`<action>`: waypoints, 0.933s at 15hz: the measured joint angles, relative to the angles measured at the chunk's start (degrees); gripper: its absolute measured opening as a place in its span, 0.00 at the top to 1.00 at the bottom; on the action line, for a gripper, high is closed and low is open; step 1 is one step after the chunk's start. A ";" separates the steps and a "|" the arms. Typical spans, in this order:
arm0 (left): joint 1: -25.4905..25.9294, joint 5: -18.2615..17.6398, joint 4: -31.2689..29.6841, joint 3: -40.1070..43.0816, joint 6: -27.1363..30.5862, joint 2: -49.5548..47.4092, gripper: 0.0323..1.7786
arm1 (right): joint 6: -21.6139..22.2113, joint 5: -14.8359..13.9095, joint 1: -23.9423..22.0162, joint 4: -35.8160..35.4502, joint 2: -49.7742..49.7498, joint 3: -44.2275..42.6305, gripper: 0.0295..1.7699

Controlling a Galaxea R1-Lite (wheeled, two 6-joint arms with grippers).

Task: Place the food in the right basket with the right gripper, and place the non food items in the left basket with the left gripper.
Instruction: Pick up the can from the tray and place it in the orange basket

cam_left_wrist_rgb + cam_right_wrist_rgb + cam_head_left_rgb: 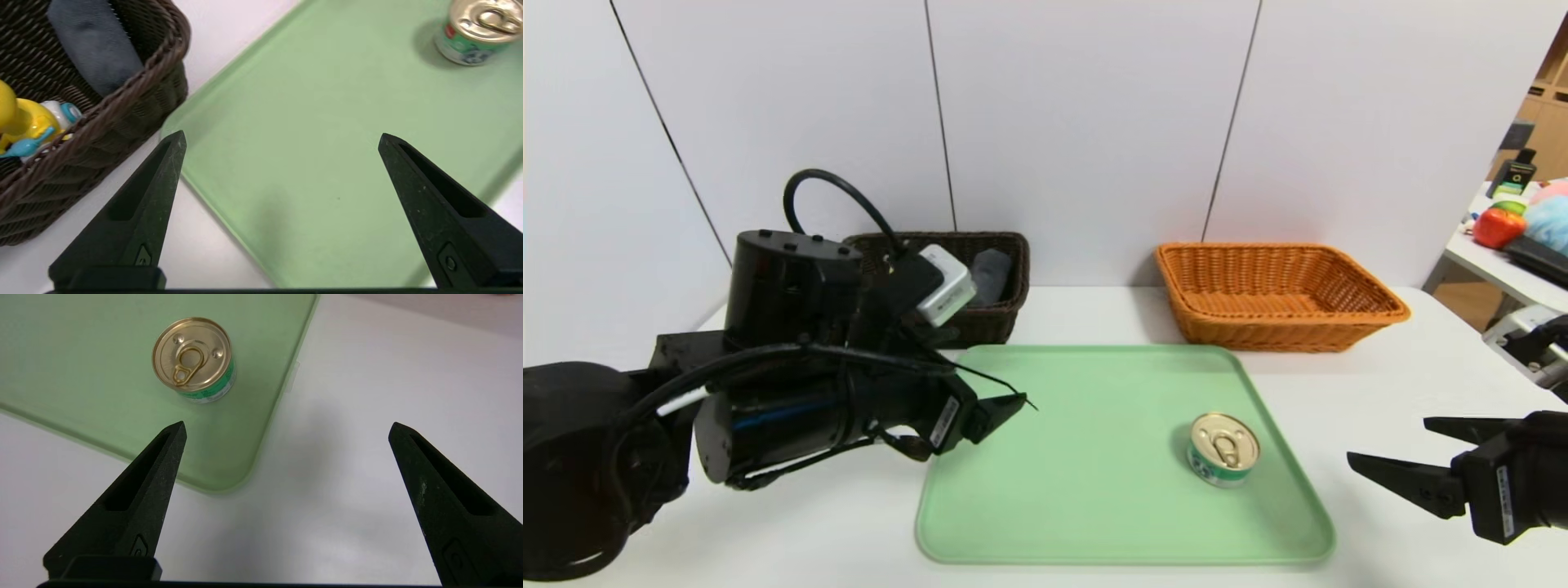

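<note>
Ahead of our right gripper (287, 424), one can (1223, 449) waits.

Beyond its wide-apart fingertips, the can stands upright on the tray (1078, 549), nearer our right gripper than our left gripper (282, 134), which is also spread wide and empty near the tray's left edge. We judge the can small but fairly dense, stiff-walled and hard to crush, its smooth side likely slippery. We would straddle it and pinch the label sides at mid-height, clear of the ring pull (188, 366), squeezing firmly before lifting. As food, it belongs in the orange basket (1278, 327), beyond our right gripper.
</note>
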 joint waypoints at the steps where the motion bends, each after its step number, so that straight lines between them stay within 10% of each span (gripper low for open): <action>1: -0.61 -0.02 0.02 0.82 0.02 -0.63 0.06 | 0.00 0.05 0.71 -2.90 0.41 1.43 0.03; 14: -1.33 0.09 0.02 1.79 -0.43 -0.52 0.05 | 1.52 0.51 11.61 -45.69 13.92 17.41 0.03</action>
